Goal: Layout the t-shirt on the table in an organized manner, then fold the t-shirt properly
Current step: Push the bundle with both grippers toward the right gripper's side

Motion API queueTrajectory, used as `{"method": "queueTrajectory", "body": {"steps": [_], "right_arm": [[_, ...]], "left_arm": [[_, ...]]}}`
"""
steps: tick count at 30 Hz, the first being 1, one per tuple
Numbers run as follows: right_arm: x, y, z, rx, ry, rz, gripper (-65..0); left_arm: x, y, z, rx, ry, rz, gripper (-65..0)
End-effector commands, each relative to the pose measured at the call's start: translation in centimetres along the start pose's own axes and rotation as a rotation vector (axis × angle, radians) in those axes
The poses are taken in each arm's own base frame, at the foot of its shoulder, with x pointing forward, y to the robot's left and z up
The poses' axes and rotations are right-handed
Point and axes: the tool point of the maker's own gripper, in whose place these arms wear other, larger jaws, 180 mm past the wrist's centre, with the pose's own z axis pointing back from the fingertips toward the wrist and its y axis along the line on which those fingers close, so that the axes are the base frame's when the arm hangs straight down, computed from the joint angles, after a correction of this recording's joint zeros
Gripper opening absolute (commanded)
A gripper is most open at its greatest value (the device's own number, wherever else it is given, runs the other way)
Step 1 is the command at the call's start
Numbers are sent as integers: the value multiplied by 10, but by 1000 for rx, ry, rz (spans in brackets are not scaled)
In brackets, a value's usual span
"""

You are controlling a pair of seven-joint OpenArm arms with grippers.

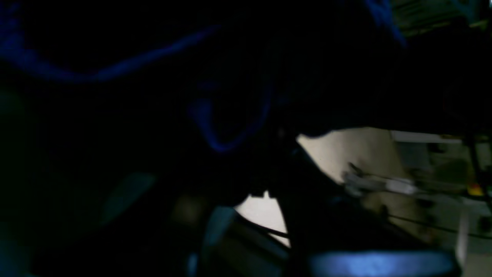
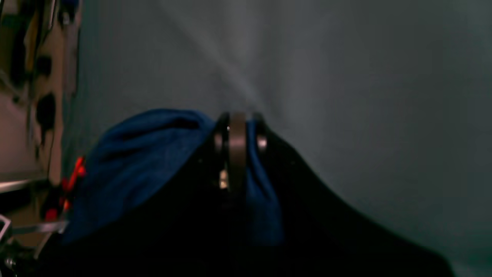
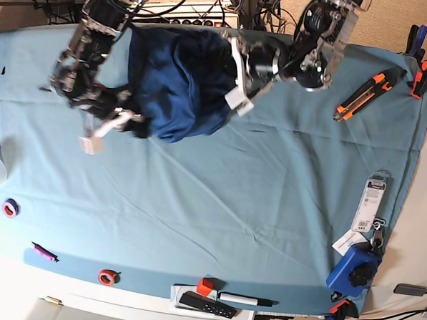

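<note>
Base view is showing the t-shirt [image 3: 176, 83] bunching at the tabletop's [image 3: 269, 191] far edge between both arms; right fingers [image 2: 261, 140] are pinching its fabric, left fingers are too. An orange knife [image 3: 361, 96] is lying well apart.

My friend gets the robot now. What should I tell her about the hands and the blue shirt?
Right gripper: shut on the t-shirt, blue fabric pinched between its fingers.
Left gripper: shut on the shirt's other edge.
The t-shirt hangs bunched between the two arms over the far part of the table, not spread out.
Done: the shirt is picked up.
Left: lay it flat and tidy on the teal cloth, then fold it.
</note>
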Motion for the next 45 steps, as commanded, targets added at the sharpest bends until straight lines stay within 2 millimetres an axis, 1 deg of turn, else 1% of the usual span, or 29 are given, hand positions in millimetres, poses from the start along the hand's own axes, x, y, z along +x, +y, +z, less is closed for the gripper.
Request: {"method": "queueTrajectory", "body": {"steps": [1,4,8,11,15,18,21,22,23,24,28,31,33,35,37,39,45], "right_arm": [[24,0,11,-3,-76,25,-650],[30,-13,27,-47,-108,5,-650],[26,-33,45,-100,-127,-46,-650],[16,-47,58,-133,-139,-85,-650],[2,-63,77,-168,-158,-123,-650],[-5,-81,96,-220,-193,-165,-650],[-6,-95,119,-257,-255,-212,-650],[-5,-100,127,-272,-277,-224,-650],[-5,-103,134,-282,-296,-235,-650],[-5,-109,142,-303,-313,-245,-650],[-5,-128,175,-375,-386,-280,-650],[-5,-139,197,-424,-434,-301,-650],[-7,-143,207,-444,-453,-314,-650],[-10,-145,212,-453,-466,-327,-650],[-12,-143,212,-443,-474,-336,-650],[-17,-139,208,-422,-476,-349,-650],[-35,-124,185,-350,-490,-421,-650]], "left_arm": [[20,-4,2,-15,-68,-23,-650],[32,2,-4,8,-77,-54,-650],[40,0,-31,-8,-37,-79,-650],[48,-8,-57,-44,-9,-86,-650],[63,-20,-88,-89,39,-101,-650],[79,-31,-108,-115,68,-121,-650],[95,-42,-126,-125,74,-156,-650],[97,-39,-130,-110,79,-171,-650],[102,-43,-133,-122,60,-186,-650],[103,-42,-137,-105,60,-204,-650],[97,-41,-148,-44,98,-342,-650],[104,-41,-152,-5,71,-393,-650],[112,-41,-152,9,47,-417,-650],[120,-42,-151,10,25,-432,-650],[128,-45,-151,5,2,-443,-650],[137,-45,-149,8,-16,-457,-650],[165,-46,-142,20,-62,-501,-650]]}}
